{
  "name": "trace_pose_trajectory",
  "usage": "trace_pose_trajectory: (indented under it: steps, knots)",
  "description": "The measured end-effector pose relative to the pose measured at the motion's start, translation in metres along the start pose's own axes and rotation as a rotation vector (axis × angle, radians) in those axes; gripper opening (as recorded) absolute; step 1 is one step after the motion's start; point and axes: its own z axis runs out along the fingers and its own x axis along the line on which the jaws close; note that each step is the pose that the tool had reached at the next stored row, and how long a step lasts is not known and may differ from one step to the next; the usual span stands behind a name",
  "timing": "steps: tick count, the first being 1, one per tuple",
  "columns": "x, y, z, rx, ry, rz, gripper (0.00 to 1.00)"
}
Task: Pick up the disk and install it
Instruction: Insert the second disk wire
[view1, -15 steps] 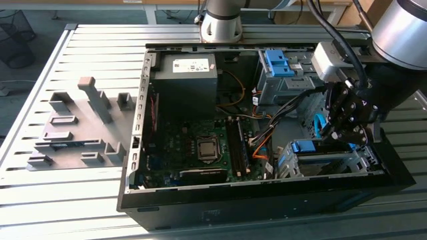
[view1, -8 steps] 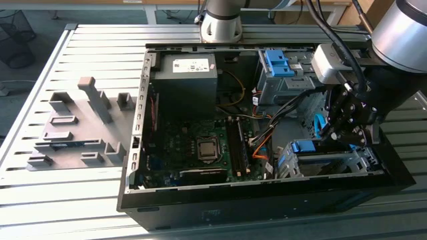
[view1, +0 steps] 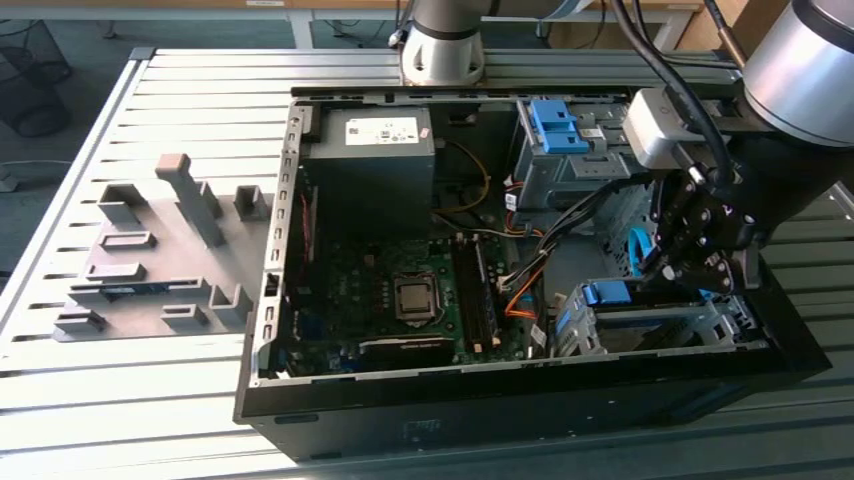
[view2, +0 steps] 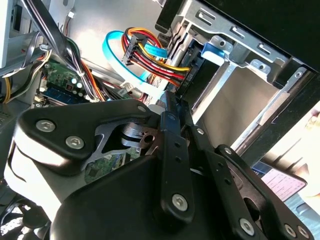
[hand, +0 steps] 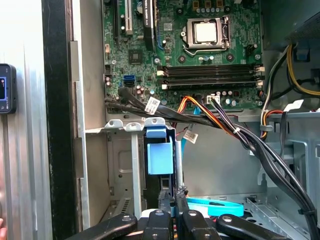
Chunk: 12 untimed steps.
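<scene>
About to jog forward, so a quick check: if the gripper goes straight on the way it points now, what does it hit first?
Most likely the blue bracket seated in the metal drive cage, directly ahead of the gripper in the first wrist view. How much gap remains is hard to judge.

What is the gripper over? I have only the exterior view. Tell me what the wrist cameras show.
Observer: In the first wrist view the gripper lines up with the disk, which stands on edge in the metal drive cage.
Operator: Report any cables near it.
Observer: A black cable bundle crosses between the cage and the motherboard.
Operator: Check the second wrist view.
Observer: There, red, yellow and orange wires end in a black connector, next to a light-blue flat cable.
</scene>
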Motion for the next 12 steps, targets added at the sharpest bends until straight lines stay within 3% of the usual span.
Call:
trace_pose_trajectory:
  steps: [12]
  knots:
    - [0.0008,0.0,0.0026,0.0038,-0.0004,-0.001,0.16]
